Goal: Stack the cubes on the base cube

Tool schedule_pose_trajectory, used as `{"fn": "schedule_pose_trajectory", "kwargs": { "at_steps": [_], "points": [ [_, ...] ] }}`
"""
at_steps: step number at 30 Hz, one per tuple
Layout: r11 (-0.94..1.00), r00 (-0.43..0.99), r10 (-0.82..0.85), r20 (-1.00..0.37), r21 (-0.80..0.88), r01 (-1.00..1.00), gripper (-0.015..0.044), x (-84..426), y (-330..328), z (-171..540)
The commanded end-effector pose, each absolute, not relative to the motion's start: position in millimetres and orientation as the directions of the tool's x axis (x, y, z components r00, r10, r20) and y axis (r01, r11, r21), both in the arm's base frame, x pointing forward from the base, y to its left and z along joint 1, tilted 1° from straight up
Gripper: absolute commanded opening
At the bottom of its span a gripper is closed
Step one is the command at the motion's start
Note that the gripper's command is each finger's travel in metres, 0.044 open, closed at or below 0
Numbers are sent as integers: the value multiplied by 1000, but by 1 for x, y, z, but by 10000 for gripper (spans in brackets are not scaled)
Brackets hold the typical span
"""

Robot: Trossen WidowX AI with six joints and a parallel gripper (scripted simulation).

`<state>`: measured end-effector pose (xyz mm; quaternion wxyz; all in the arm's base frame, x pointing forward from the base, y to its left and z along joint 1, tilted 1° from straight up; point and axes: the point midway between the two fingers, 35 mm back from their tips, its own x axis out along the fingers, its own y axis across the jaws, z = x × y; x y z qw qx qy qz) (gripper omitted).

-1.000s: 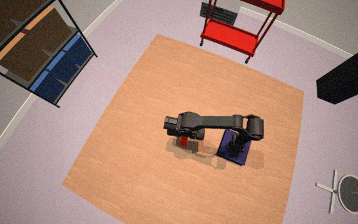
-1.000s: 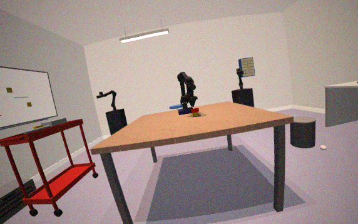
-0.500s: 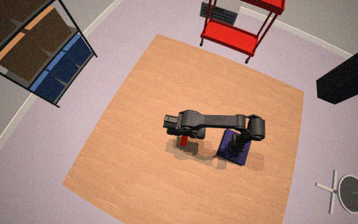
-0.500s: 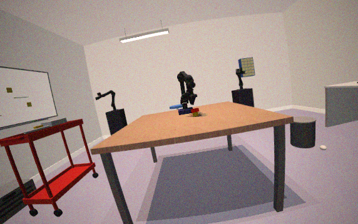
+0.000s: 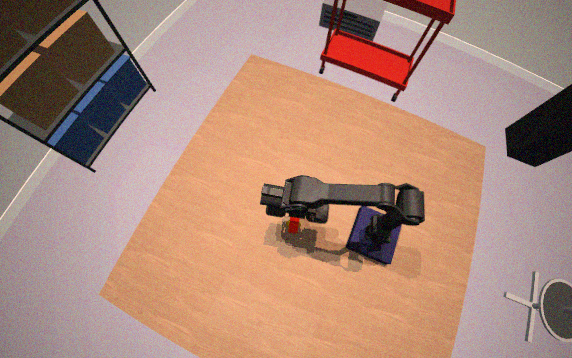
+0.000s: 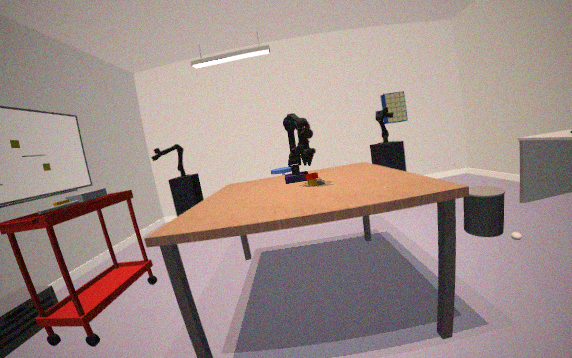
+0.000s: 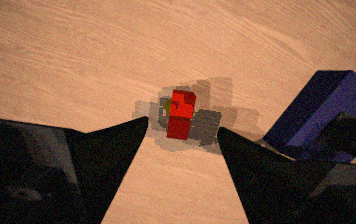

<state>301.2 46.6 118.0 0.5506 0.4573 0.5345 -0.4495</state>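
Red cube shapes (image 5: 294,226) (image 6: 312,176) (image 7: 182,106) sit on top of the olive-yellow base cube (image 6: 312,183) (image 7: 168,106). In the wrist view they run together, so their edges, any gap and exact levelness cannot be told. Only slivers of the base show beside the red there. My gripper (image 6: 308,163) (image 7: 183,126) is open and empty. Its fingertips stand apart on either side of the red in the wrist view. In the exterior view it hangs above the stack, with space between. In the top view the arm partly covers the stack.
The dark blue mounting plate (image 5: 357,240) (image 6: 290,179) (image 7: 295,110) of my arm lies beside the stack, to the right in the wrist view. Everything stands on the wooden table (image 5: 210,270) (image 6: 240,205). A red cart (image 5: 367,60) (image 6: 107,295) stands on the floor away from the table.
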Motion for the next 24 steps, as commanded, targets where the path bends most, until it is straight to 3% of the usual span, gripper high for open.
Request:
{"fn": "schedule_pose_trajectory", "kwargs": {
  "at_steps": [1,9,24],
  "points": [
    [187,15,1,-1000,15,982,400,295,80,117],
    [182,18,6,-1000,19,983,400,260,179,119],
    [181,19,6,-1000,19,983,400,259,181,119]
  ]
}}
